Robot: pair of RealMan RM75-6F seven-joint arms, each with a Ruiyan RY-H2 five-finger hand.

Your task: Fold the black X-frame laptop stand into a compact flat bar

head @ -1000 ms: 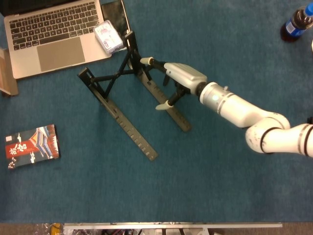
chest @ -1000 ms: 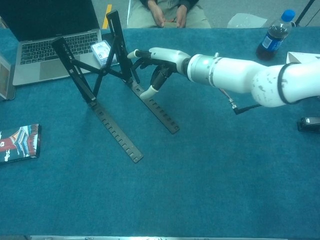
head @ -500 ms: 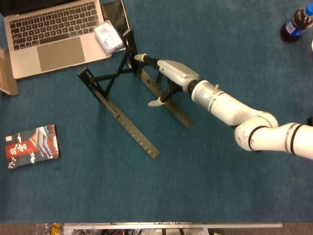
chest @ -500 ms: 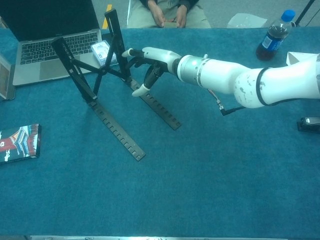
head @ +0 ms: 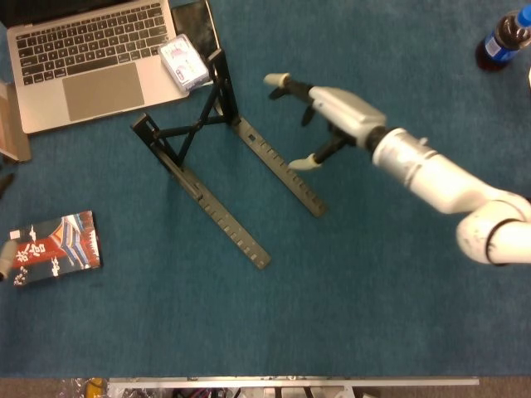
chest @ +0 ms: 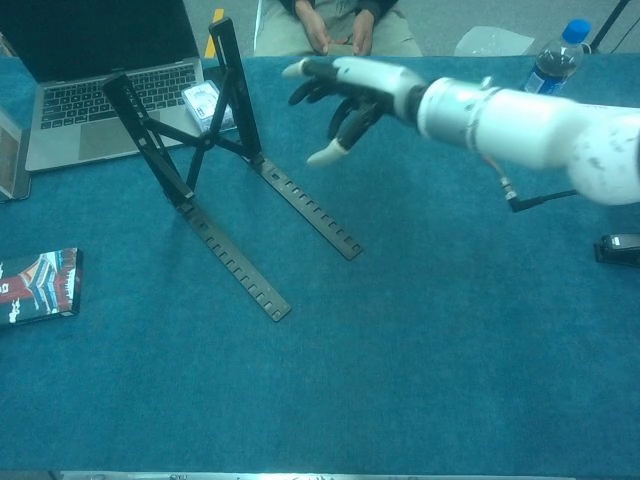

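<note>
The laptop [head: 91,62] fills the upper left of the head view. The laptop stand [head: 211,157] stands just right of it, unfolded, its 2 notched rails running down toward the centre, uprights still raised on the X-brace. The right hand [head: 319,116] hovers upper centre, clear of the stand, fingers spread and empty, likely withdrawing from it. At far left sits a booklet [head: 54,247]; a small box [head: 183,62] rests on the laptop's corner. The left hand is only a sliver at the left edge, so I cannot tell its state.

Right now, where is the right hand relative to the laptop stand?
In both views the right hand hovers open to the right of the laptop stand, clear of its nearer rail, touching nothing.
</note>
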